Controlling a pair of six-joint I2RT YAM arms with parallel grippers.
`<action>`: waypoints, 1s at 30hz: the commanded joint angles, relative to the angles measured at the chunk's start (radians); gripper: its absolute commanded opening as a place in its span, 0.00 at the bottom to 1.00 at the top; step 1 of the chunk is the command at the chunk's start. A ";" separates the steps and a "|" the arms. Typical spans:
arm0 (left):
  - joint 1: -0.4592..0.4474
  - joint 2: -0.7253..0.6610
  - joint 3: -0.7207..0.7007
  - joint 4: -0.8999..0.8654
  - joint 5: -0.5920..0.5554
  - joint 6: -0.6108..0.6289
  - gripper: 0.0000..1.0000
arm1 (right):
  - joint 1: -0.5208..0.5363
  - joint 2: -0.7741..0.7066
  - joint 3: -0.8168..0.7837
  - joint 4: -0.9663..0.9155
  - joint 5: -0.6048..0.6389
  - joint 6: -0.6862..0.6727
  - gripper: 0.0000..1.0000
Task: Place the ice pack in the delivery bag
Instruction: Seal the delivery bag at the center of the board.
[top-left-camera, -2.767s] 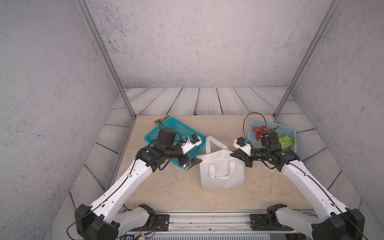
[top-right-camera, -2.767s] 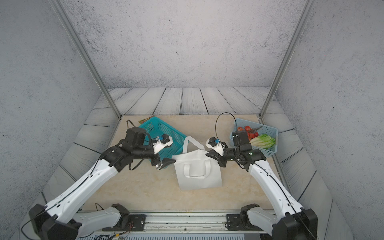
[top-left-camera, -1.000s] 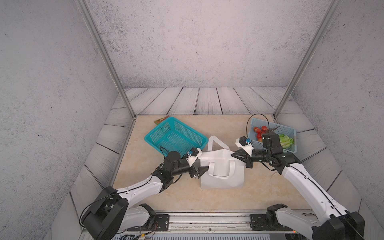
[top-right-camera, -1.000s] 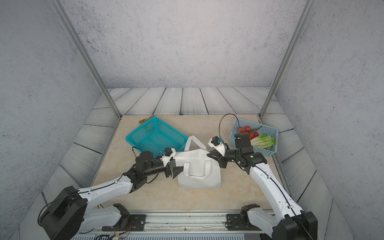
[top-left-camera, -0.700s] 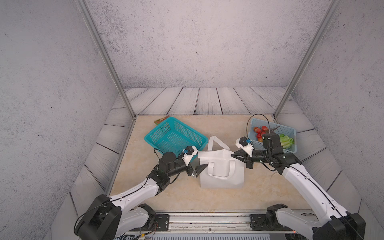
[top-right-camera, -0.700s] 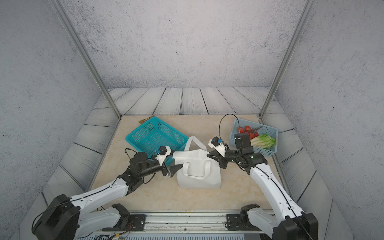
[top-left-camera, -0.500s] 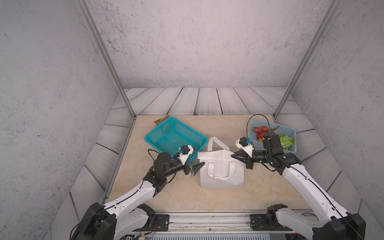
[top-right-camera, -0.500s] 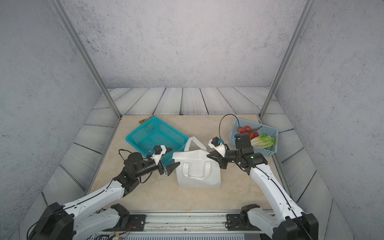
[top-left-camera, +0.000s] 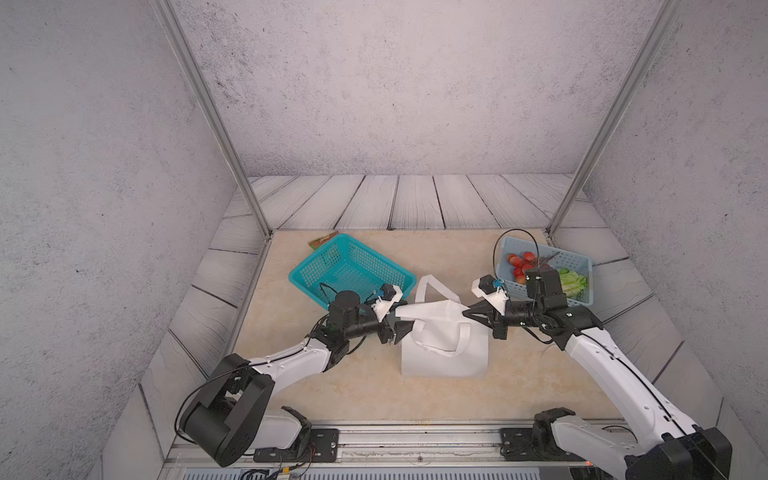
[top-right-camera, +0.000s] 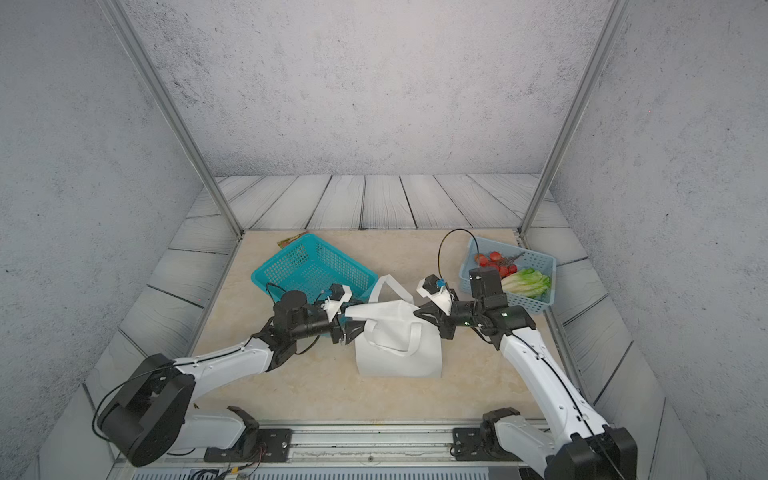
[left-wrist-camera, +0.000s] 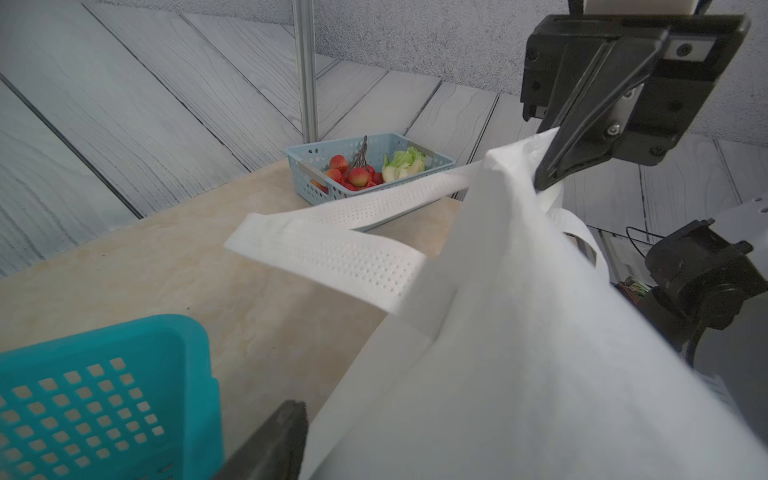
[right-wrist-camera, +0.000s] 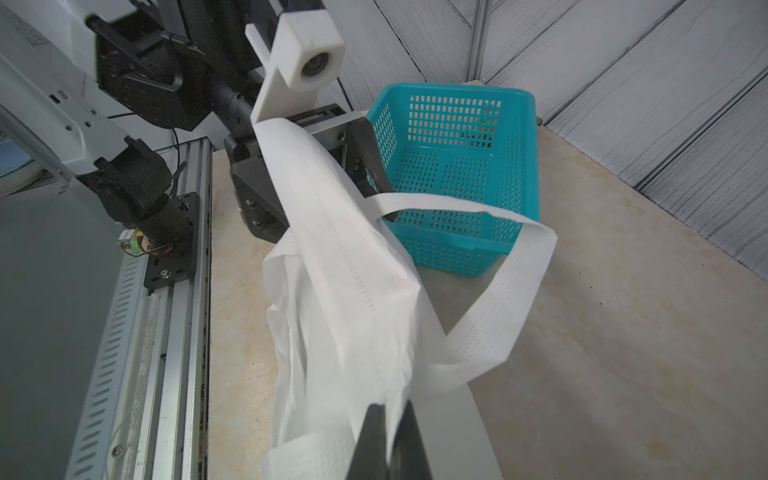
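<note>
White on beige: finding the bag (top-left-camera: 444, 353) standing mid-table, its top stretched flat between both grippers. Not seeing the ice pack in any view; cannot tell if inside the bag. Noting the left gripper (top-left-camera: 398, 325), hanging back half a second ago, now reaching in at the left rim, jaws parted astride the fabric, not yet pinching. Noting the right gripper (top-left-camera: 467, 313) clamping the right rim as before. Reading this as getting set to spread the mouth. Working tight against the teal basket (top-left-camera: 320, 257) at far left, with the blue basket (top-left-camera: 575, 259) close behind at far right; finding open table (top-left-camera: 365, 399) on the near side.
</note>
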 joint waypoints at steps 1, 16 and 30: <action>0.011 -0.005 0.015 0.053 0.032 -0.031 0.58 | 0.006 -0.019 0.003 -0.103 0.011 -0.017 0.03; 0.033 -0.063 -0.010 -0.039 0.118 0.033 0.00 | 0.007 -0.070 0.191 -0.185 0.111 0.021 0.67; 0.040 -0.056 0.036 -0.106 0.242 0.065 0.00 | 0.339 0.349 0.515 -0.192 0.171 0.143 0.66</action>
